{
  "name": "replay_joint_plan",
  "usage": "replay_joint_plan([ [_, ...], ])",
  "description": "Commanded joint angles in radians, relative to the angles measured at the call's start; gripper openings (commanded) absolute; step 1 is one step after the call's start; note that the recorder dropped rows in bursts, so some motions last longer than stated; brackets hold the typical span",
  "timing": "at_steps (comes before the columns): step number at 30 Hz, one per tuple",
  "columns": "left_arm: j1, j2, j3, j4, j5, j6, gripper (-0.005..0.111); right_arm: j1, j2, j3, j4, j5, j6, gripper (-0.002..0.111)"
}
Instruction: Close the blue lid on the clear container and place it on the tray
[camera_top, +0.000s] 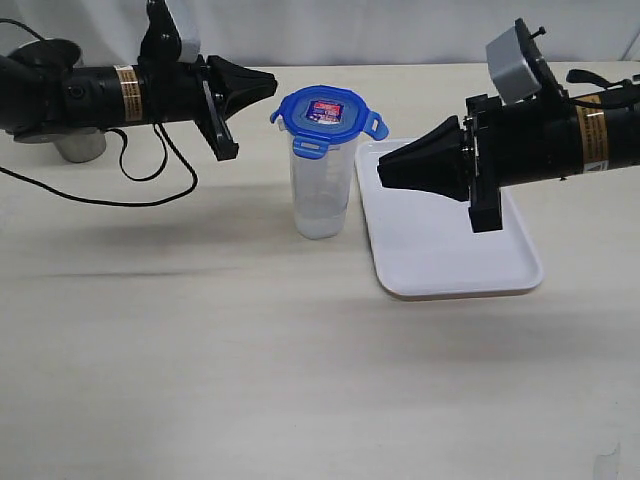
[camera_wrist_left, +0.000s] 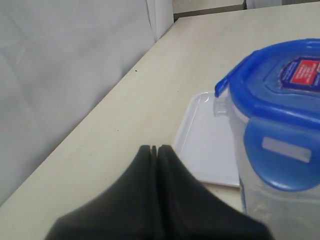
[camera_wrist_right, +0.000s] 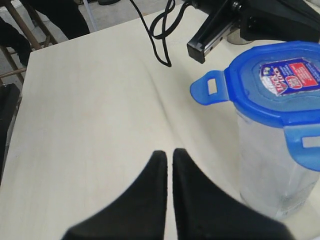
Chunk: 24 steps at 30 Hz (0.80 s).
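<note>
The clear container (camera_top: 322, 185) stands upright on the table just left of the tray (camera_top: 450, 255). The blue lid (camera_top: 328, 112) sits on its mouth, sticker up, with its tabs sticking outward. My left gripper (camera_top: 270, 88) hovers shut a little to the left of the lid, holding nothing. Over the tray's left part my right gripper (camera_top: 385, 168) hangs shut and empty, to the right of the container. The left wrist view shows the lid (camera_wrist_left: 280, 85) and tray (camera_wrist_left: 210, 145) beyond my left gripper (camera_wrist_left: 154, 147). The right wrist view shows the lid (camera_wrist_right: 272, 82) on the container (camera_wrist_right: 270, 170) beside my right gripper (camera_wrist_right: 169, 152).
A grey metal cup (camera_top: 80, 145) stands at the far left behind the left arm. A black cable (camera_top: 150, 185) loops on the table below that arm. The table's far edge meets a white backdrop.
</note>
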Motion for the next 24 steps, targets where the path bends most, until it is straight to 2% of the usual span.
replay_joint_plan([
  [1, -0.002, 0.0, -0.01, 0.022, -0.044, 0.0, 0.0, -0.001, 0.002, -0.007, -0.001, -0.008, -0.018, 0.004],
  [4, -0.002, 0.0, -0.01, 0.096, -0.049, 0.0, 0.0, -0.001, 0.002, -0.007, -0.001, -0.008, -0.033, 0.004],
  [14, 0.0, 0.0, -0.01, 0.165, -0.067, -0.009, 0.0, -0.001, 0.002, -0.007, -0.001, 0.052, -0.038, 0.004],
  [24, 0.013, -0.001, -0.01, 0.147, -0.069, -0.006, 0.0, -0.001, 0.002, -0.007, -0.001, 0.052, -0.038, 0.004],
])
